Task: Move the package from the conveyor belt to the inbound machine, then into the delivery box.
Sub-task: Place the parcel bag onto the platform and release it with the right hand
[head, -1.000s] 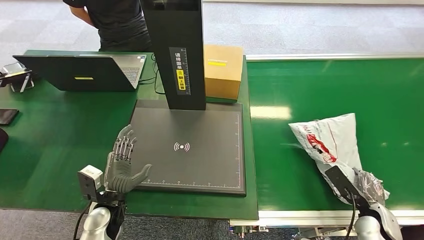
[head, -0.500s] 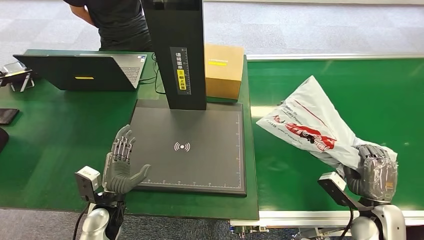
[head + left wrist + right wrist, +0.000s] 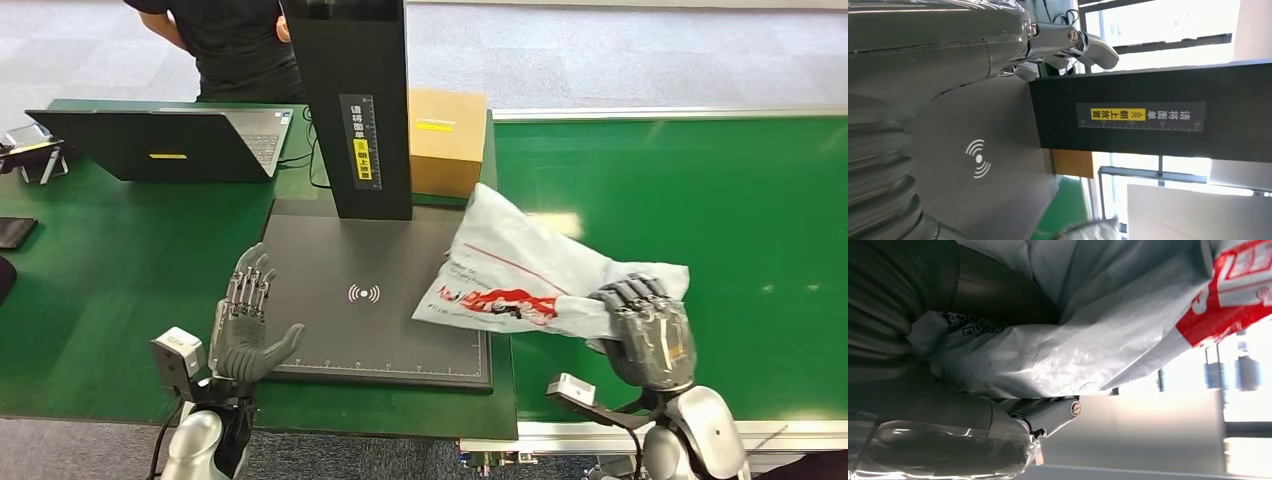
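A white plastic mailer package [image 3: 520,270] with red print hangs in the air, held by my right hand [image 3: 645,330], which grips its near end. The package reaches over the right edge of the dark scanner plate [image 3: 340,320] of the inbound machine, whose black column [image 3: 350,100] stands behind. In the right wrist view the package [image 3: 1108,340] fills the space between the thumb and fingers [image 3: 1048,417]. My left hand [image 3: 245,325] stands open, fingers up, at the plate's front left corner. The left wrist view looks across the plate [image 3: 993,170] toward the column [image 3: 1148,115].
The green conveyor belt [image 3: 700,200] runs along the right. A cardboard box [image 3: 446,140] sits behind the plate, beside the column. A laptop [image 3: 170,140] stands on the green table [image 3: 100,280] at the left, with a person [image 3: 230,45] behind it.
My right hand has lifted the package off the belt and carried it left, from the belt's front right to over the plate's right edge. The left hand has stayed put.
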You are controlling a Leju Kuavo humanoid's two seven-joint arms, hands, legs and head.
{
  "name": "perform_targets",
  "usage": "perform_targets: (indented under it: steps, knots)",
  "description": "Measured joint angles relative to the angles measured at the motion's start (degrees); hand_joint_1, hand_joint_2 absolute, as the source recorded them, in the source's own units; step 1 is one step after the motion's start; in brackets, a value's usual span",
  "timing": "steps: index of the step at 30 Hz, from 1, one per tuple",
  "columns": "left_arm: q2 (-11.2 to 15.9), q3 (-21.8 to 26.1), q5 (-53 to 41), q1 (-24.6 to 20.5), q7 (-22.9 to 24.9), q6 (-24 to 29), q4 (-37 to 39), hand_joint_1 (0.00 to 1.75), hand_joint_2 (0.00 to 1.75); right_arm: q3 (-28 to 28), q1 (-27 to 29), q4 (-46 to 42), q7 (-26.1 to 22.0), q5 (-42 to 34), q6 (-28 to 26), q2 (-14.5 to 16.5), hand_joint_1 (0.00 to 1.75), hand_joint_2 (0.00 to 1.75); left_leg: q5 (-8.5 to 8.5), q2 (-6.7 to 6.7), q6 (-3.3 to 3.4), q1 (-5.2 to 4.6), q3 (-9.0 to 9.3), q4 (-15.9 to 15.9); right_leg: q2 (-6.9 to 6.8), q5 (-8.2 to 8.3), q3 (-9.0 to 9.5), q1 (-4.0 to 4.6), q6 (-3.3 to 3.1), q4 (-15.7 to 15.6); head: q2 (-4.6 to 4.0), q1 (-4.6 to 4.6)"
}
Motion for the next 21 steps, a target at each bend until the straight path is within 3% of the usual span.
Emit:
perform_targets:
  steps: [6,12,21]
  knots:
    - [0.34,-1.56,0.65,-1.44,-1.0,0.28,1.1,0.0,1.75,11.74,-7.0,6.99,0.75,2.11,1.65,-1.3,1.75,1.75,0.06,0.0,-0.01,0.0,-0.01,0.0,-0.01,0.03,0.0,0.0,0.03,0.01,0.0,0.01]
    - [1.2,-2.99,1.37,-2.26,-2.02,1.01,2.28,0.0,1.75,21.29,-16.11,15.68,-3.08,1.11,1.77,-1.37,1.75,1.75,0.07,0.01,-0.01,0.0,-0.01,0.01,-0.01,0.04,-0.01,0.0,0.02,0.01,0.0,0.0]
    - [2.37,-4.81,2.74,-4.23,-2.36,1.22,3.72,0.0,1.75,30.29,-27.49,27.49,-4.42,-3.74,2.47,-0.15,1.75,1.75,0.09,-0.04,0.0,0.0,-0.05,0.02,-0.05,0.05,-0.03,0.0,0.01,0.03,0.0,-0.01]
